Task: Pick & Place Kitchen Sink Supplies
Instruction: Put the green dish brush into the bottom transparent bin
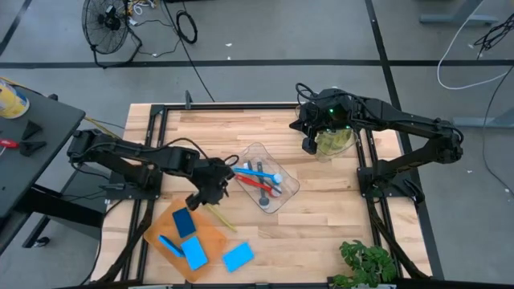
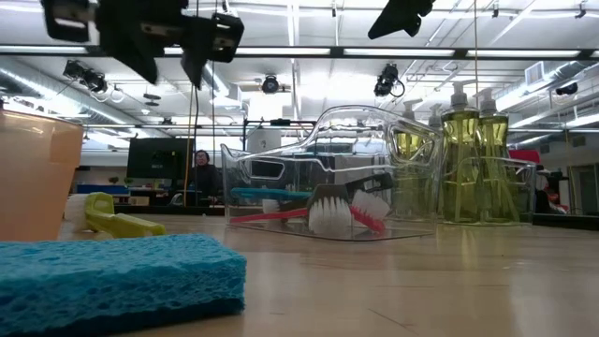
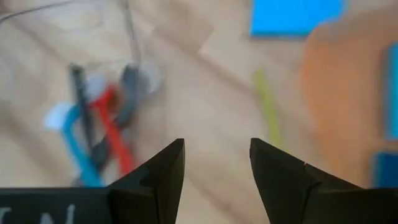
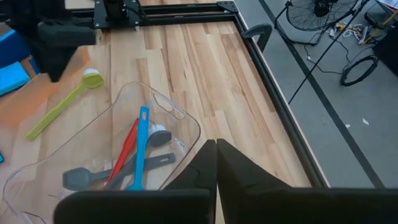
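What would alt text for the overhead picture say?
Two dark robot arms work over a wooden table: the left gripper hovers open above a yellow-green brush, beside a clear tub holding brushes. Blue sponges lie near an orange bin.

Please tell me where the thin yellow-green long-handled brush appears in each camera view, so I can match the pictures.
High view: the thin yellow-green long-handled brush lies on the wooden table beside the orange bin.
Low view: at left, on the table.
Left wrist view: a blurred stripe beyond the open left gripper.
Right wrist view: upper left.
Shared landmark: the clear plastic tub holding brushes.
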Robot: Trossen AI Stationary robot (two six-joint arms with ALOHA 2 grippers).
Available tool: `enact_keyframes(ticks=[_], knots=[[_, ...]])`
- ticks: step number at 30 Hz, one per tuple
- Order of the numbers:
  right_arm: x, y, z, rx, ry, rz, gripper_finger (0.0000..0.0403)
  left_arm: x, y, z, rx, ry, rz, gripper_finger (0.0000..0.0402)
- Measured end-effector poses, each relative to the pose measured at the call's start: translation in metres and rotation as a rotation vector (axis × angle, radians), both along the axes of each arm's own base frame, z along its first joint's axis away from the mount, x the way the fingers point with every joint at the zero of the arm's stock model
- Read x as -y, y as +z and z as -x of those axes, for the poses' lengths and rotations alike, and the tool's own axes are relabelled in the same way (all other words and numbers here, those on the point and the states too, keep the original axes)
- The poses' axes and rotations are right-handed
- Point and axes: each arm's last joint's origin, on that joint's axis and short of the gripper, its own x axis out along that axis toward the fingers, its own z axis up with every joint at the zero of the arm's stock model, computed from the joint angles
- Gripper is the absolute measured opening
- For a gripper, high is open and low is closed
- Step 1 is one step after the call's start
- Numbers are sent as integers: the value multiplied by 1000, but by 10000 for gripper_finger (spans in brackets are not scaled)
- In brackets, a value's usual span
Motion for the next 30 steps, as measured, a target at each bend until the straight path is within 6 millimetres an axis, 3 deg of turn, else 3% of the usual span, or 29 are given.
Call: enact_keyframes(ticks=[5,17,30], knots=[[0,0,0,0,0,0,6,6,-4,-1,-55,-35,130,186],[0,-1,1,-8,0,-3,6,20,-50,-17,-260,-51,92,186],[0,-1,1,-13,0,-3,6,20,-77,-20,-407,-35,78,186]])
